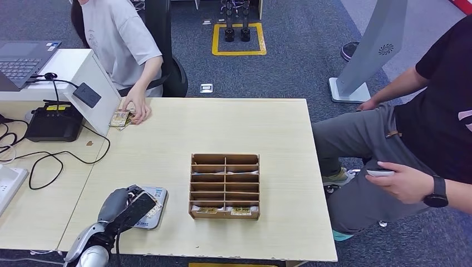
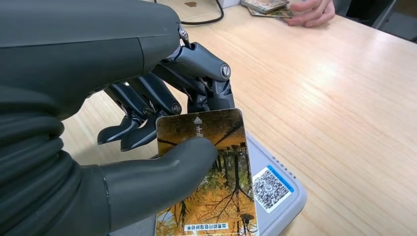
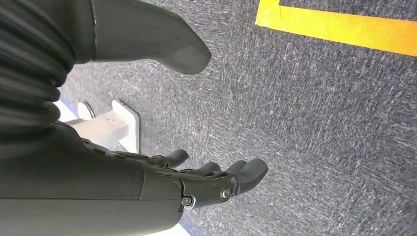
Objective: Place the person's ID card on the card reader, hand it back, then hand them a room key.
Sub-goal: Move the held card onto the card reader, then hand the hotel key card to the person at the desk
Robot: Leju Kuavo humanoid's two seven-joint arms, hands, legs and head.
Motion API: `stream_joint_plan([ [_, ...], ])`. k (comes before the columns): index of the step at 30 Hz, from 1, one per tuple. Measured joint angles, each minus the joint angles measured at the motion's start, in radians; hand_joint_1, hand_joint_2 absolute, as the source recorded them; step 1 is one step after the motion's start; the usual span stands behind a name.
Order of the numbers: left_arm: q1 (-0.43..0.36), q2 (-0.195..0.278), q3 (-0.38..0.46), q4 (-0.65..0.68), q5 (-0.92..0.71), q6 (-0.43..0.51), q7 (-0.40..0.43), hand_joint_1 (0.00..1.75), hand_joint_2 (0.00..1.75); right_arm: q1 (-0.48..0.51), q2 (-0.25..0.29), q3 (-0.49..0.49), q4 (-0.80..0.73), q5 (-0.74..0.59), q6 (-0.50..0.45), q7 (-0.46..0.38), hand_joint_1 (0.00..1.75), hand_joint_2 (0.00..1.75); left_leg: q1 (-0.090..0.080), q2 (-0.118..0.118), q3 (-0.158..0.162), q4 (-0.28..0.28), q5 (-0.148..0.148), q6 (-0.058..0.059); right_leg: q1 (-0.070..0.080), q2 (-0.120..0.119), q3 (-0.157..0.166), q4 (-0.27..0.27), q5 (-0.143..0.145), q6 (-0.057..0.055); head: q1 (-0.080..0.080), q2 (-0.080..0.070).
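Head view: left hand (image 1: pixel 123 204) at the table's (image 1: pixel 250 128) near-left corner, thumb and fingers pinching a card (image 1: pixel 136 208) over the grey reader (image 1: pixel 151 214); the hand hides much of both. Left wrist view shows the card's autumn-tree print and the reader's QR label. Right wrist view: right hand (image 3: pixel 216 179) empty, fingers apart, above carpet.

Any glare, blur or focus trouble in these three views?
Head view: even light, sharp, soft shadows under the card rack; slight wide-angle bend at the edges. Left wrist view: bright sheen on the table; card sharp, its small print readable, pinched by the left hand; the person's hand far off is soft. Right wrist view: right hand and carpet in focus, no glare.
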Motion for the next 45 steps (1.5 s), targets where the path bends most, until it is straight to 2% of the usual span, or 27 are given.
stream_joint_plan([
  [15,-0.012,-0.017,-0.005,0.05,-0.055,0.031,0.01,1.75,1.75,-0.001,0.0,-0.011,0.0,0.017,0.0,-0.003,0.0,1.75,0.0,0.0,0.001,0.0,0.0,0.0,0.0,0.0,0.001,0.0,0.0,0.0,0.0,0.0],
  [18,-0.013,-0.022,-0.005,0.052,-0.032,0.038,-0.009,1.75,1.75,-0.001,0.0,-0.017,0.0,0.022,0.0,-0.003,0.0,1.75,0.0,0.0,0.001,0.0,0.0,0.0,0.0,0.0,0.001,0.0,0.0,0.0,0.0,0.0],
  [20,-0.012,-0.029,-0.004,0.048,0.054,0.035,-0.051,1.75,1.75,-0.001,0.0,-0.024,0.0,0.026,0.0,-0.004,0.0,1.75,0.0,0.0,0.001,0.0,0.0,0.0,0.0,0.0,0.001,0.0,0.0,0.0,0.0,0.0],
  [24,-0.017,-0.055,0.019,-0.024,0.361,0.046,-0.168,1.75,1.75,-0.001,0.0,-0.033,0.0,0.04,-0.005,-0.01,0.0,1.75,0.0,-0.001,0.0,0.0,0.0,0.0,0.0,-0.001,0.001,0.0,0.0,0.0,0.0,0.0],
  [27,-0.045,-0.065,0.047,-0.099,0.556,0.048,-0.188,1.75,1.75,-0.001,0.001,-0.035,0.0,0.049,-0.012,-0.015,0.0,1.75,0.0,-0.001,0.0,0.0,0.0,0.0,0.0,-0.001,0.001,0.0,0.0,0.0,0.0,0.0],
  [31,-0.092,-0.058,0.093,-0.175,0.65,0.074,-0.234,1.75,1.75,-0.001,0.002,-0.041,0.0,0.058,-0.014,-0.016,0.0,1.75,0.0,-0.001,0.0,0.0,0.0,0.0,0.0,-0.001,0.001,0.0,0.0,0.0,0.0,0.0],
  [36,-0.138,-0.036,0.14,-0.215,0.634,0.104,-0.262,1.75,1.75,-0.001,0.002,-0.048,0.0,0.066,-0.014,-0.016,0.0,1.75,0.0,-0.001,0.0,0.0,0.0,0.0,0.0,-0.001,0.001,0.0,0.0,0.0,0.0,0.0],
  [39,-0.162,-0.032,0.15,-0.218,0.575,0.155,-0.287,1.75,1.75,-0.002,0.002,-0.051,0.0,0.076,-0.013,-0.015,0.0,1.75,0.0,-0.001,0.0,0.0,0.0,0.0,0.0,-0.001,0.0,0.0,0.0,0.0,0.0,0.0],
  [41,-0.19,-0.025,0.153,-0.217,0.444,0.238,-0.313,1.75,1.75,-0.004,0.002,-0.051,0.0,0.088,-0.01,-0.016,0.0,1.75,0.0,-0.001,0.0,0.0,0.0,0.0,0.0,-0.001,0.001,0.0,0.0,0.0,0.0,0.0],
  [45,-0.247,-0.005,0.154,-0.183,0.057,0.433,-0.332,1.75,1.75,-0.017,0.002,-0.051,0.0,0.113,0.006,-0.024,0.0,1.75,-0.001,-0.001,0.0,0.0,0.001,0.0,-0.001,-0.001,0.001,0.0,0.001,0.0,0.0,0.0],
])
